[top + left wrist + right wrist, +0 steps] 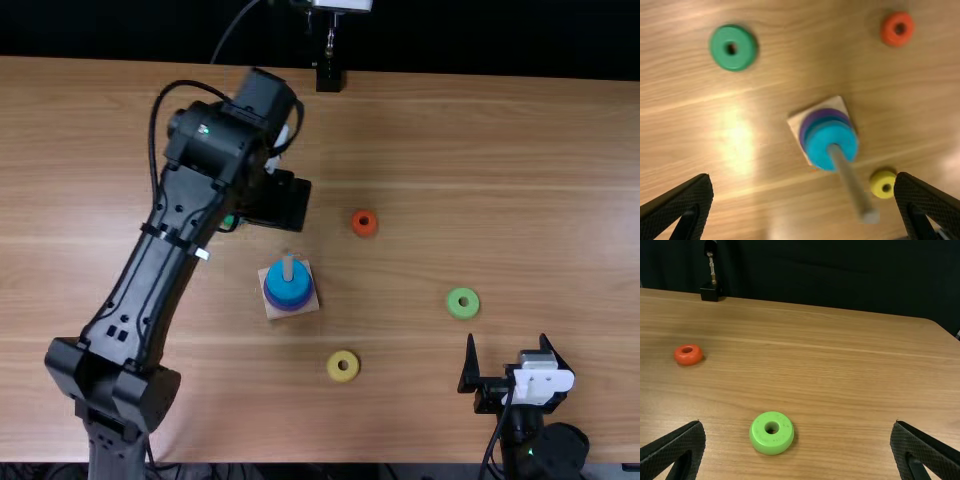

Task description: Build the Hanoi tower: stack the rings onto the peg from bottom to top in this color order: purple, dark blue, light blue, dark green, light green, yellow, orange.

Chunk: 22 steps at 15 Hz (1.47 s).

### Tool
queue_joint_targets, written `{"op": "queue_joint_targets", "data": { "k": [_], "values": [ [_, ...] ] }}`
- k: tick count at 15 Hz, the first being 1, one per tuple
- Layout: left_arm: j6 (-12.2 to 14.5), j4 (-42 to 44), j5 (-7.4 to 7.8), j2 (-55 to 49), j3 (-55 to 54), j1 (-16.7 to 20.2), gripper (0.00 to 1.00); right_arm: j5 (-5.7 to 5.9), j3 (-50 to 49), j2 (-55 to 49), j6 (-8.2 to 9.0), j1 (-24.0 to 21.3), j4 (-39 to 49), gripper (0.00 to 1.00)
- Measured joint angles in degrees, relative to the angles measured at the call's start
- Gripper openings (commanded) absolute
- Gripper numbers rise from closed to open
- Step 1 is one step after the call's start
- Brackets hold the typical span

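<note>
Just three rings (831,145) around the upright peg (851,180).

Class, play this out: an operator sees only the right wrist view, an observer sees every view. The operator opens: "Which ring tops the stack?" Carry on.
Observer: The light blue ring is topmost on the peg.
Operator: Dark green is next, so where is it?
Observer: The dark green ring lies flat on the table, off the peg.
Operator: Is the left gripper holding anything?
Observer: No, the left gripper is open, with nothing in its grasp.
</note>
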Motion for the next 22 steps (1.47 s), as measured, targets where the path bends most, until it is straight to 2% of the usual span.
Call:
{"op": "queue_joint_targets", "data": {
  "k": [2,4,6,7,11,13,22],
  "values": [
    [0.0,7.1,0.04,-1.5,-7.7,1.9,1.00,-0.02,0.0,0.0,0.00,0.0,0.0,1.00],
    [0.5,19.8,0.11,-2.6,-18.3,3.3,1.00,0.00,0.0,0.0,0.00,0.0,0.0,1.00],
    [2.4,33.0,-0.02,-2.8,-27.8,3.7,1.00,-0.04,0.0,0.0,0.02,0.0,0.0,1.00],
    [3.5,35.4,-0.02,-2.8,-30.9,3.7,1.00,-0.02,0.0,0.0,0.00,0.0,0.0,1.00],
    [9.4,36.0,-0.07,-2.9,-32.8,6.3,1.00,-0.02,0.0,0.0,0.00,0.0,0.0,1.00],
    [11.3,35.8,-0.26,-2.9,-32.8,7.7,1.00,-0.02,0.0,0.0,0.00,0.0,0.0,1.00],
    [12.8,34.0,-0.28,6.9,-29.4,7.8,1.00,-0.04,0.0,0.0,0.00,0.0,0.0,1.00]
  ]
}}
